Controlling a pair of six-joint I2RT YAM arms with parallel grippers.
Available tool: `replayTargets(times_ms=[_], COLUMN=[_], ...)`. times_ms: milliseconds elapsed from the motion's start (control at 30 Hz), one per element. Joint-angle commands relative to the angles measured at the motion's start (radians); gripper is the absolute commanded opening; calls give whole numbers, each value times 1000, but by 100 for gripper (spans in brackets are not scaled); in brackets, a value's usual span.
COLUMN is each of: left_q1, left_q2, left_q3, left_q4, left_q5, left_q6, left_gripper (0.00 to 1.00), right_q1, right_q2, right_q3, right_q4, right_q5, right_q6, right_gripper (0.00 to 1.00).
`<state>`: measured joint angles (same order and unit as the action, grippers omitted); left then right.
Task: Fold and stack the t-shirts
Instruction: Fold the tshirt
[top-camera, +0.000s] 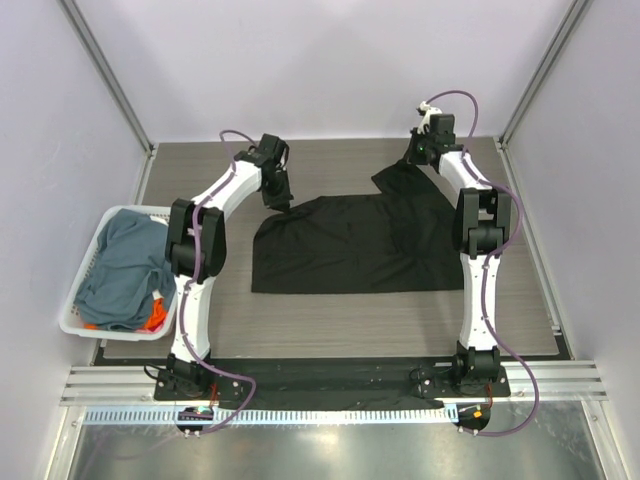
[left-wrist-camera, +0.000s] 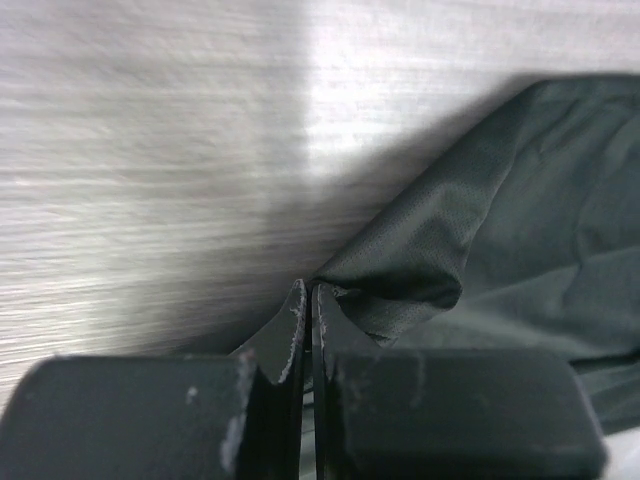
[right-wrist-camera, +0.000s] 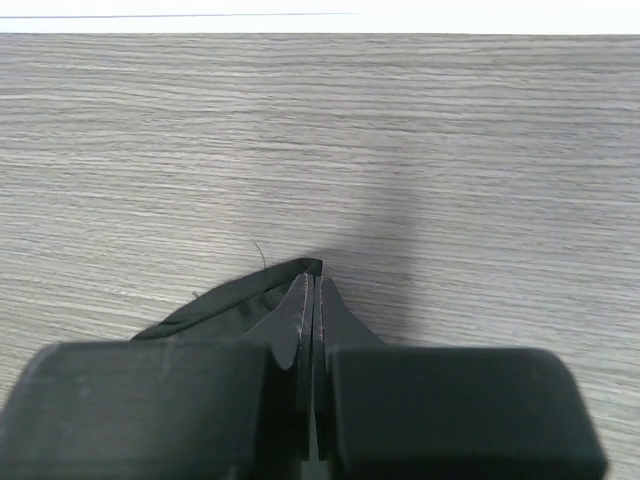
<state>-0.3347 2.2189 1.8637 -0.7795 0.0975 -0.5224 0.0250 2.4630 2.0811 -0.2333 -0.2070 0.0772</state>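
Left gripper (top-camera: 279, 204) is pressed shut at the 11 o'clock corner of the black shirt (top-camera: 350, 245). In the left wrist view its fingertips (left-wrist-camera: 298, 300) meet with no gap, and a rounded fold of the shirt (left-wrist-camera: 520, 230) bunches right against them at 3 o'clock, so it seems to have the cloth edge pinched. From that pinch the rest of the cloth runs off toward 2 o'clock over the table (left-wrist-camera: 150, 150).

Right gripper (top-camera: 413, 163) is closed too, at the shirt's 1 o'clock corner. The top view shows that corner pulled up into a dark peak toward the fingers, away from the flat part of the shirt. In the right wrist view the two fingertips (right-wrist-camera: 303, 290) touch, and a thin black hem (right-wrist-camera: 230, 305) comes out from between them and trails to 8 o'clock.

Most of the black shirt lies spread flat in the middle of the table (top-camera: 330, 320), between the two arms, its near edge straight and its far edge uneven.

At the table's 9 o'clock edge, well apart from both grippers, sits a white basket (top-camera: 110, 335). It holds a crumpled blue-grey shirt (top-camera: 120, 265), with a bit of an orange shirt (top-camera: 155, 318) showing at its 5 o'clock side.
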Motion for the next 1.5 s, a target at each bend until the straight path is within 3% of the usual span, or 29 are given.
replayTargets(times_ms=[0,233,400,600,967,1200,1333,1467], left_q1=[2,28,45,46,65,66,77,103], left_q2=[-54,7,41,58,111,142,147,151], left_q3=[60,124,167,173,200,212,230,275], left_q4=[-9,-43,-46,-58,-47,-64,-69,-72], left_q5=[-122,-225,-196,-190,-122,-124,-148,-154], left_q6=[-7,-48,-44,-21,35,48,52,39], left_gripper=[0,1,9,29,35,31,4,0], right_q1=[3,3,3,3,4,4,4,4], right_q2=[-64,-47,-36,-26,-30,-35,-38,-36], right_q3=[37,19,17,30,28,27,28,36], right_q4=[32,40,45,46,46,48,49,51], right_q5=[11,18,35,18,8,6,6,14], right_q6=[-19,-28,-43,-34,-27,-25,-30,-34], right_gripper=[1,1,1,1,1,1,1,1])
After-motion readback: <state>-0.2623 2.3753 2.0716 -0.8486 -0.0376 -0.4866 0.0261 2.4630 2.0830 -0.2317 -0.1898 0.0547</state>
